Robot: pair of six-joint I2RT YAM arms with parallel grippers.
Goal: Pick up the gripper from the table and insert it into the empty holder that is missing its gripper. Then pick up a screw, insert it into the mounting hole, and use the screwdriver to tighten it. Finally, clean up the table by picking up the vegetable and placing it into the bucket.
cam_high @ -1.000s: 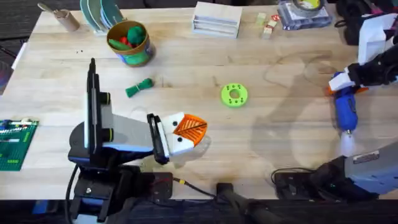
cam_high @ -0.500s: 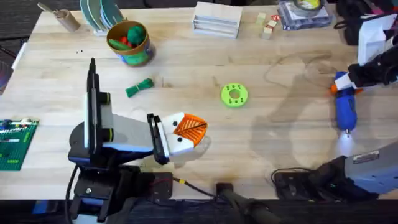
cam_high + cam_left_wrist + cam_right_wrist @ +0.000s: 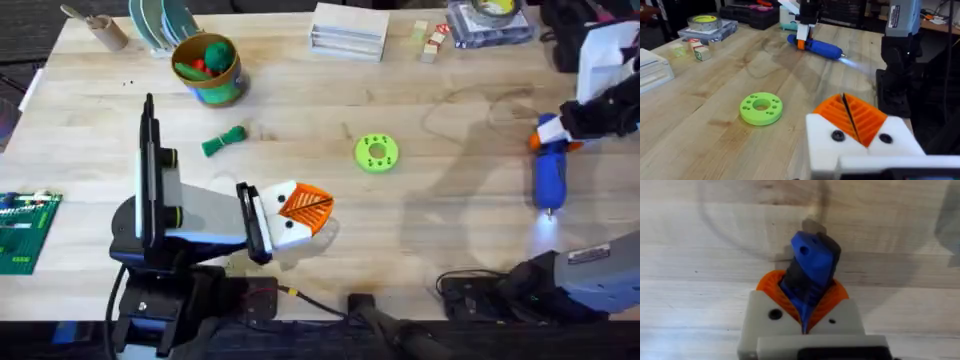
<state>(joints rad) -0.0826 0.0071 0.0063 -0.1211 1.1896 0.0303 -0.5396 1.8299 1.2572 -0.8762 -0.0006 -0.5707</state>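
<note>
The right end effector [image 3: 552,135] sits at the right edge of the desk [image 3: 450,200], clamped on the rear end of the screwdriver [image 3: 548,178]. In the right wrist view the blue body [image 3: 810,275] is pinched between the two orange pads [image 3: 832,297], with the white finger blocks on either side. From overhead the screwdriver points back toward the arm bases, and a pale glow lies on the wood just beyond its tip. The left wrist view shows the same tool [image 3: 820,47] lying low over the far side of the desk, the other arm's fingers gripping it near an orange band.

The left end effector [image 3: 305,208] lies low at the front of the desk, left of centre. Its orange pads [image 3: 852,117] are pressed together, with just a thin dark line between them and nothing held. Both white finger blocks carry an orange pad, each with a dark screw head below it.

The vegetable [image 3: 224,140] lies on the bare wood, between the bucket [image 3: 208,68] and the left arm, well apart from both end effectors. The bucket stands near the far left of the desk and holds green and red toy pieces. A green disc with holes [image 3: 376,153] lies flat near the middle of the desk; it also shows in the left wrist view [image 3: 761,108], just ahead of the closed fingers.
</note>
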